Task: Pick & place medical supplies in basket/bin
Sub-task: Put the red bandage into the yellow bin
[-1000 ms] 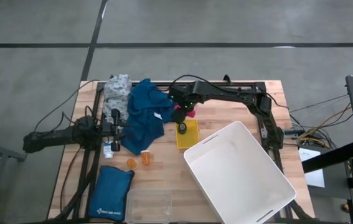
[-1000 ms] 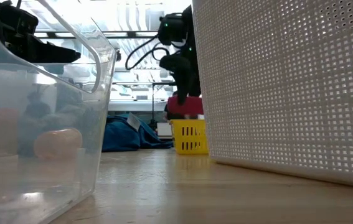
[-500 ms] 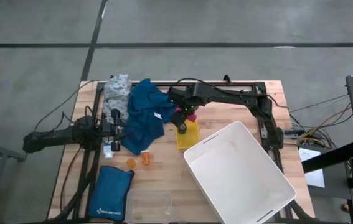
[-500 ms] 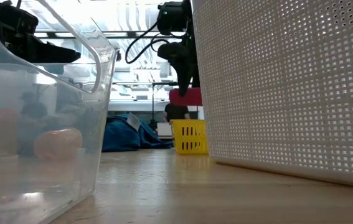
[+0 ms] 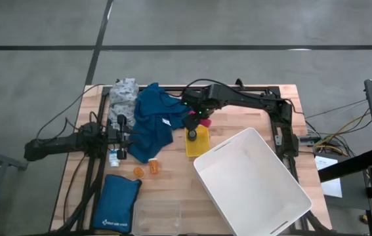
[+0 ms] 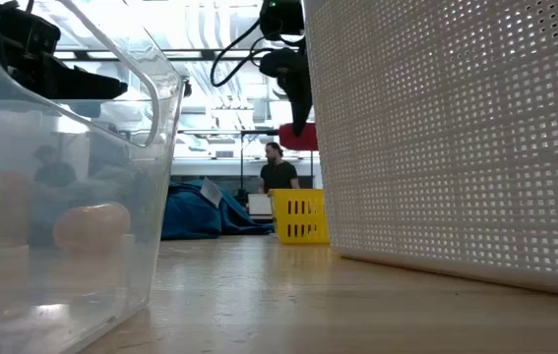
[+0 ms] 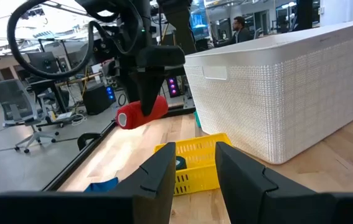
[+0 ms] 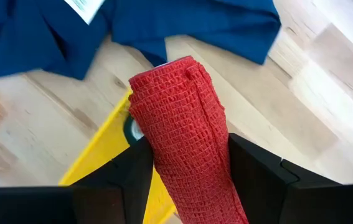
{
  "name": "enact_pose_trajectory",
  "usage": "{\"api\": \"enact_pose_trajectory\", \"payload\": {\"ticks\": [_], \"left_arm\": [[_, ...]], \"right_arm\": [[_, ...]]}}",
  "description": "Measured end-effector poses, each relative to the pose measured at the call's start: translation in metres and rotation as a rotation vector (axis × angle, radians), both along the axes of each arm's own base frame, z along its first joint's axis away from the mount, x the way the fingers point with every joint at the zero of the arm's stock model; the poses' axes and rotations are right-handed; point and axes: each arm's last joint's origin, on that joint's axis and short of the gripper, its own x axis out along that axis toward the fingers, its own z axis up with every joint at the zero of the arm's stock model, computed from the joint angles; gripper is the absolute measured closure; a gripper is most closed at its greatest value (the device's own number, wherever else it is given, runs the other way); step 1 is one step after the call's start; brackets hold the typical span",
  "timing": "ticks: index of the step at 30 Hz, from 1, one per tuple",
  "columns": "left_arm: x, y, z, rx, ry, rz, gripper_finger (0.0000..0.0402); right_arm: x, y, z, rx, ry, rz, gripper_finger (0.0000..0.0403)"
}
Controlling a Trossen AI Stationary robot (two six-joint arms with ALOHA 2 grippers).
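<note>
My right gripper (image 5: 196,117) hangs above the small yellow basket (image 5: 197,141), shut on a red bandage roll (image 8: 182,118). The low view shows the roll (image 6: 298,136) well clear of the basket (image 6: 300,216). A dark roll (image 5: 191,136) lies inside the basket. The blue cloth (image 5: 153,121) and the grey dotted cloth (image 5: 124,95) lie on the table at the far left. Two orange pill bottles (image 5: 146,170) lie near the blue cloth's near edge. My left gripper (image 7: 196,174) waits level at the table's left, open, with nothing between its fingers. My right gripper pinches the roll's round side (image 8: 164,155) between its two fingers (image 8: 129,177). The fingers come from above, pointing steeply down, and lie across the roll. The roll (image 7: 142,113) hangs lifted clear over the basket, lying nearly level, slightly tilted.
A large white perforated bin (image 5: 251,183) stands at the near right. A blue padded pouch (image 5: 117,203) and a clear plastic container (image 5: 156,216) lie at the near left. A small white bottle (image 5: 115,156) lies by my left gripper.
My right gripper has risen with the red roll, which now hangs higher above the yellow basket than before. The wrist has rolled a little. The grip on the roll has stayed.
</note>
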Motion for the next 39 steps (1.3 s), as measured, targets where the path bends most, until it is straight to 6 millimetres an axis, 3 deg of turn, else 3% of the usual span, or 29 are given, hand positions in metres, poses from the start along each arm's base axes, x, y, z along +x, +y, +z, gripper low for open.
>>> {"api": "enact_pose_trajectory", "payload": {"ticks": [14, 22, 32, 39], "left_arm": [[0.0, 0.0, 0.0, 0.0, 0.0, 0.0, 0.0284], [0.0, 0.0, 0.0, 0.0, 0.0, 0.0, 0.0284], [0.0, 0.0, 0.0, 0.0, 0.0, 0.0, 0.0284], [0.0, 0.0, 0.0, 0.0, 0.0, 0.0, 0.0284]], "right_arm": [[-0.005, 0.016, -0.003, -0.091, 0.134, 0.369, 0.0211], [-0.005, 0.028, -0.019, -0.105, 0.19, 0.599, 0.0211], [0.002, 0.049, -0.038, -0.129, 0.167, 0.749, 0.0211], [0.004, 0.056, -0.049, -0.089, 0.127, 0.748, 0.0211]]}}
